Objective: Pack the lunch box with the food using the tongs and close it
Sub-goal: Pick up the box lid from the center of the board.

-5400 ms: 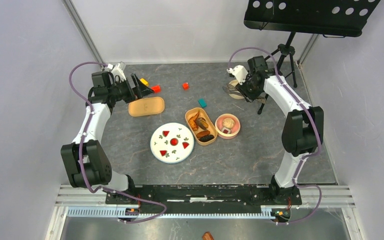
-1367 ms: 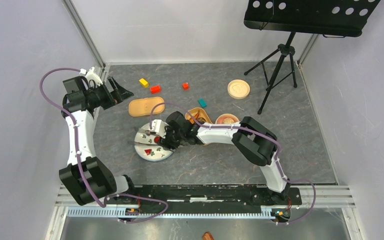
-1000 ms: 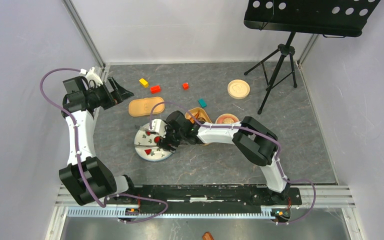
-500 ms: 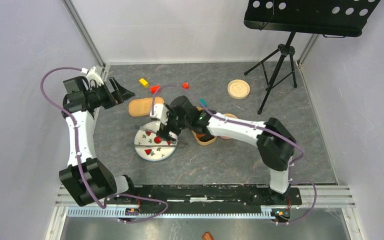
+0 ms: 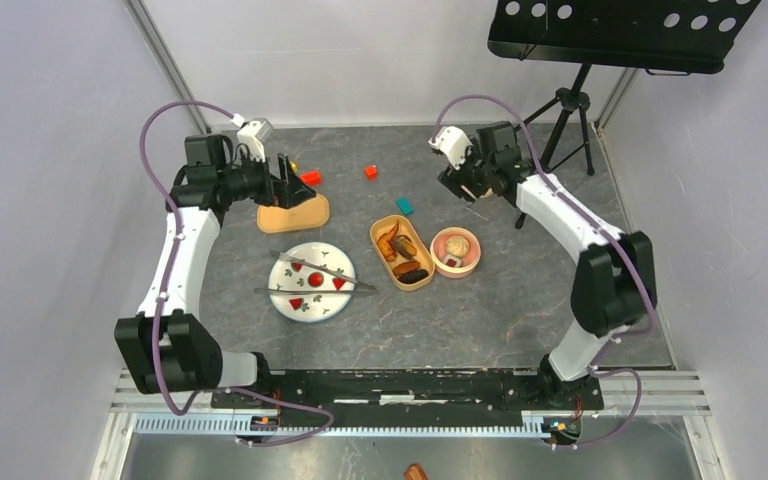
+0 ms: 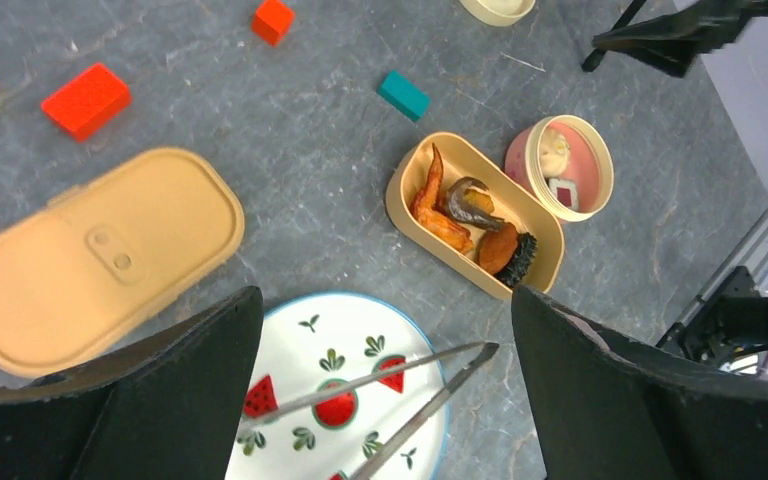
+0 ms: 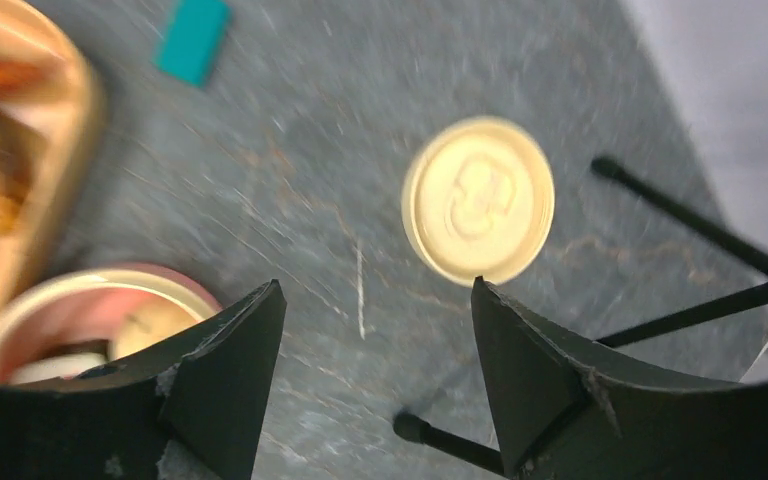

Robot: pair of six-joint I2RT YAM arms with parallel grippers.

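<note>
Evidently laid across plate (image 5: 310, 316) for easy regrasping: tongs (image 5: 315, 268). Left hand (image 6: 384, 310) gaping, empty, above oval lid (image 6: 90, 255); right hand (image 7: 377, 290), blurred, seemingly likewise near round lid (image 7: 478, 200).

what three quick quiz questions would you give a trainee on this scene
1. True or false: the tongs lie across the plate.
2. What lies in front of the open right gripper? A. round lid B. tongs C. plate
3. Is the oval lid on or off the lunch box?
Key: 1 true. 2 A. 3 off; it lies apart from the box, near the open left gripper.
</note>
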